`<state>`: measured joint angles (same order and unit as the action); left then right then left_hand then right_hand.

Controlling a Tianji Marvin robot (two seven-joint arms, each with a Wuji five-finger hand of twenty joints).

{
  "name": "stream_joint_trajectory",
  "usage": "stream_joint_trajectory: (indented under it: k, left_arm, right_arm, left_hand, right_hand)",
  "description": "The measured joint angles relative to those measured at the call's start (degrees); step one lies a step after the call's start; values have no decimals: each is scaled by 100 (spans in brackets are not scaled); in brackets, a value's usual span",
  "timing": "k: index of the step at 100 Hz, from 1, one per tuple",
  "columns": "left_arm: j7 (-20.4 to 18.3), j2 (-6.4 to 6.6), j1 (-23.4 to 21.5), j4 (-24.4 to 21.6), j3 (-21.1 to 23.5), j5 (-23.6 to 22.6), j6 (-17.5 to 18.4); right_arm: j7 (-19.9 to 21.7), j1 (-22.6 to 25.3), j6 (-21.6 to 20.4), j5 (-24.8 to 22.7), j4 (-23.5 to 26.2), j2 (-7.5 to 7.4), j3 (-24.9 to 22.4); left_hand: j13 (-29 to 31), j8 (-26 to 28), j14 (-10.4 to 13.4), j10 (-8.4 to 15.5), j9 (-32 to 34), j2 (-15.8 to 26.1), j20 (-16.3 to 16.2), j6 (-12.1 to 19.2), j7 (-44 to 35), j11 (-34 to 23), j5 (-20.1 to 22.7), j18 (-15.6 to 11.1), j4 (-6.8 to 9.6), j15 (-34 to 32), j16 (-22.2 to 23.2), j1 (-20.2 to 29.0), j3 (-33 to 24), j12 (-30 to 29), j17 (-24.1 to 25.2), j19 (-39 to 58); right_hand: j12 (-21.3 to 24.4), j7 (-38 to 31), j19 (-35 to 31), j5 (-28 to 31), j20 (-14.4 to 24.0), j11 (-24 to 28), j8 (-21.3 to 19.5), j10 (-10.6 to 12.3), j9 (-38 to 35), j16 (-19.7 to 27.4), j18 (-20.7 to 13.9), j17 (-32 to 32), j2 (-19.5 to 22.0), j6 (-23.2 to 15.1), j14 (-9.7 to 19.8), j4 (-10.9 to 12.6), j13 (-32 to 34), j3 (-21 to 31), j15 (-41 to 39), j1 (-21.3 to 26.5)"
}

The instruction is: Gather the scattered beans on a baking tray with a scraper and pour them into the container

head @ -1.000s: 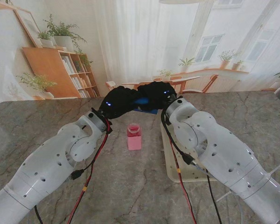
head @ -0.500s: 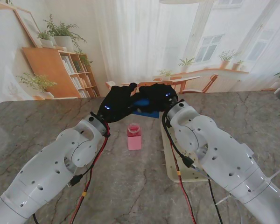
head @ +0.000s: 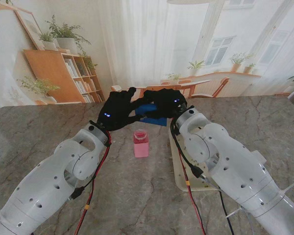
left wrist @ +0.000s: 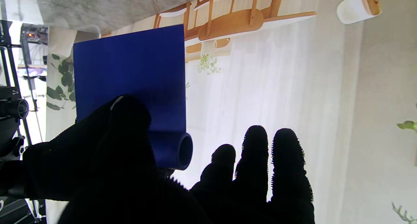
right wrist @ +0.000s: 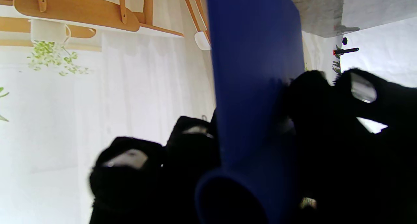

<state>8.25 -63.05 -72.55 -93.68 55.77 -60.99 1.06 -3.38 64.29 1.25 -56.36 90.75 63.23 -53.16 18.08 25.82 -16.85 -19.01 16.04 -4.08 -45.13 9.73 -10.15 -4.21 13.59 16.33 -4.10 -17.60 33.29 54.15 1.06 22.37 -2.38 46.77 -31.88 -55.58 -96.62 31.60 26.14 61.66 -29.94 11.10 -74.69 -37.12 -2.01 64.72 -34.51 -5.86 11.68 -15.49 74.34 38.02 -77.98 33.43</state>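
From the stand's view, both black-gloved hands meet at the far side of the marble counter [head: 49,127]. The right hand [head: 167,102] is closed around the blue scraper [head: 149,110], which is lifted off the counter. The left hand [head: 116,111] is just beside it on the left with fingers apart, gripping nothing. Nearer to me, between the two arms, stands the pink container [head: 140,143]. The cream baking tray [head: 179,169] lies to its right, largely hidden under the right arm; beans cannot be made out

In the left wrist view, the left hand [left wrist: 208,181] shows loose, spread fingertips [left wrist: 255,142], while the scraper [left wrist: 130,77] with its tubular handle is held by another gloved hand

In the right wrist view, the right hand [right wrist: 325,146] wraps the scraper [right wrist: 257,87] at its handle end, thumb on one face, fingers [right wrist: 130,165] on the other
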Motion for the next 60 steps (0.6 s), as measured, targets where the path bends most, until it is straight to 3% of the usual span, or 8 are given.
stream_joint_trajectory:
  k: [30,46,48,49,50,52,55,60]
  left_arm:
    - [-40,19,-256,-154,282,-158,-81]
    - [-87,30,-370,-214,444,-167,-154]
    - [-98,32,-384,-219,473,-168,-167]
    - [-103,33,-392,-222,490,-168,-172]
    - [-108,34,-401,-226,509,-169,-177]
    - [-119,35,-419,-232,552,-171,-187]
    - [-134,38,-448,-236,630,-177,-205]
    - [-142,51,-502,-245,750,-199,-221]
  right_arm:
    - [130,161,-102,-161,133,-4,-170]
    - [126,230,-116,-183,137,-14,-251]
    - [125,240,-116,-191,136,-18,-263]
    - [124,245,-116,-195,136,-20,-269]
    - [124,250,-115,-200,135,-23,-276]
    - [122,262,-114,-207,134,-29,-291]
    - [117,278,-108,-216,131,-40,-311]
    - [111,299,-93,-225,127,-60,-331]
  left_hand:
    - [0,-483,-1,0,0,0,59,1406,684,-35,-132,0,0,-60,0,0,0,-1,0,0]
    - [0,-572,-1,0,0,0,62,1728,860,-45,-304,0,-1,-107,0,2,0,-1,0,0]
    - [0,-627,-1,0,0,0,62,1169,986,-45,-314,0,-1,-108,0,2,0,-1,0,0]
    - [0,-615,-1,0,0,0,63,235,971,-46,-329,0,-1,-109,0,2,0,-1,0,0]
    - [0,-585,-1,0,0,0,64,-1093,913,-46,-363,0,-1,-115,0,2,0,-1,0,0]
    - [0,-565,-22,-44,6,0,65,-2422,920,-50,-365,30,-1,-138,0,7,0,-1,-1,0]
    - [0,-565,-47,-54,10,0,65,-3325,916,-51,-361,36,-1,-138,0,8,0,-1,-1,0]
    - [2,-563,-46,-143,57,0,66,-3725,913,-53,-361,36,-1,-140,0,8,0,-1,-1,0]
  right_hand:
    - [-43,-122,0,-1,1,7,7,46,40,-1,2,1,194,-374,44,-1,1,-72,-3,1]
    - [-50,-196,0,16,1,19,77,79,55,-1,9,1,516,-311,72,-2,1,-107,-4,57]
    - [-55,-196,0,54,1,27,89,80,58,-1,10,1,655,-202,72,-2,1,-107,-4,116]
    - [-57,-196,0,64,1,36,94,80,59,-1,10,1,700,-156,72,-2,1,-107,-4,116]
    - [-57,-196,0,98,1,40,106,80,60,-1,11,1,702,-128,72,-2,1,-107,-4,117]
    - [-57,-196,0,99,1,57,127,80,61,-1,12,1,742,-59,72,-2,1,-107,-4,121]
    - [-57,-196,0,99,1,69,133,80,63,-1,13,0,776,-5,72,-2,1,-107,-4,122]
    - [-58,-196,0,99,1,72,134,80,63,0,13,1,801,53,72,-2,1,-107,-4,124]
